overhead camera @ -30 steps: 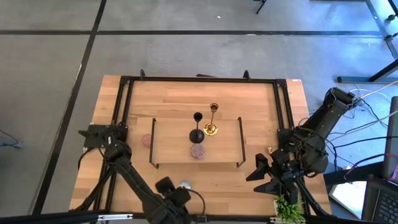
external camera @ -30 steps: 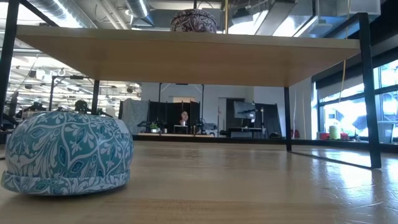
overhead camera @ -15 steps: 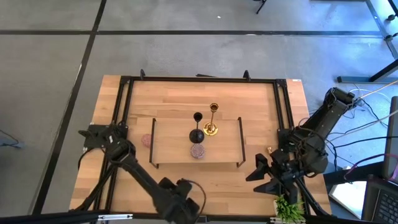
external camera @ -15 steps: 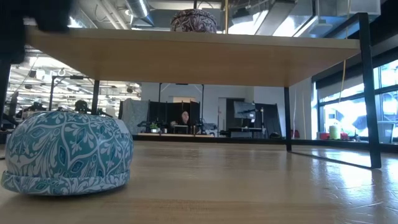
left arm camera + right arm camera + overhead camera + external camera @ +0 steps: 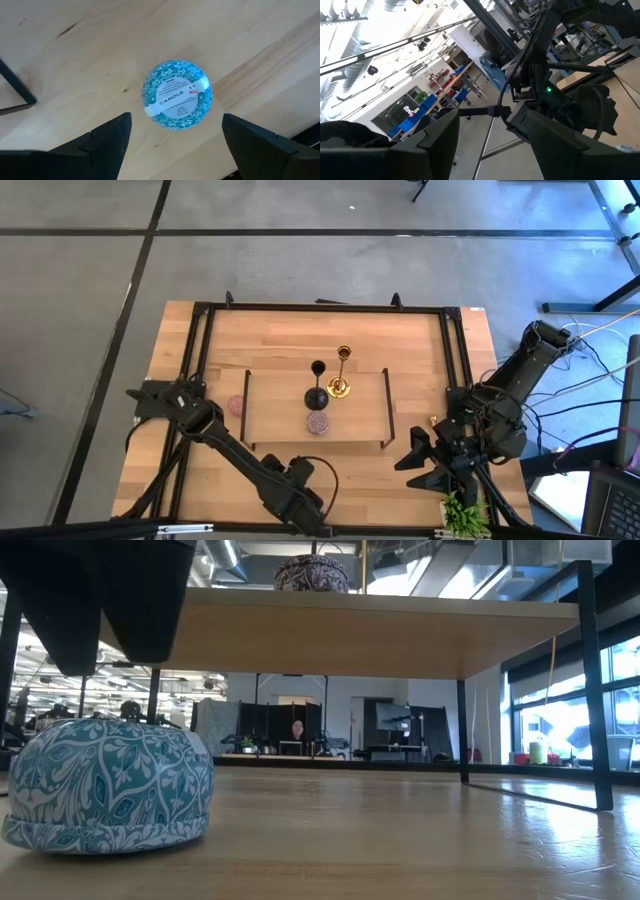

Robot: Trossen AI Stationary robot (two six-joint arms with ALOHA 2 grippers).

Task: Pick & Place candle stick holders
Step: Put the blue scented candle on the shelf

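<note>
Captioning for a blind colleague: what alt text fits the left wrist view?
Looking down on a round blue patterned candle with a white label, sitting on the wooden table, framed between the open left pincer's two dark fingers.

We counted one gold stem (image 5: 342, 373), one black stem (image 5: 317, 385), three squat rounds: pink (image 5: 235, 406), mauve (image 5: 318, 423), blue (image 5: 176, 95).

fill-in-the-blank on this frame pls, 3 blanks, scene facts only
1. The left gripper hangs over the ____ patterned round candle with its fingers open.
2. On the raised wooden board the black stem stands beside a ____ one.
3. The small green plant sits nearest the ____ arm.

Missing words: blue; gold; right
</note>
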